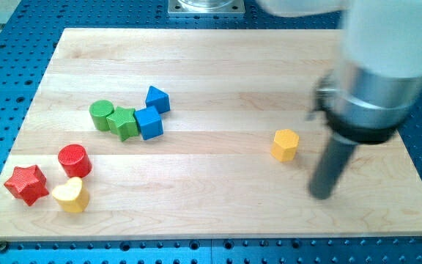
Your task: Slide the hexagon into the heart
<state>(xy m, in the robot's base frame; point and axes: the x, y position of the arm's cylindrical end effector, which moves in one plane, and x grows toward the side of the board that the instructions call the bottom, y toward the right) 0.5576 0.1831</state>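
The yellow hexagon (286, 144) lies on the wooden board right of centre. The yellow heart (71, 195) lies near the view's bottom left corner of the board, far to the left of the hexagon. My tip (321, 195) rests on the board just right of and below the hexagon, a small gap apart from it. The rod rises to the arm's bulky grey and white body at the view's upper right.
A red cylinder (73, 160) and a red star (26, 183) sit beside the heart. A green cylinder (101, 114), a green block (123, 122) and two blue blocks (149, 123) (157, 99) cluster upper left of centre. The board (211, 66) lies on a blue perforated table.
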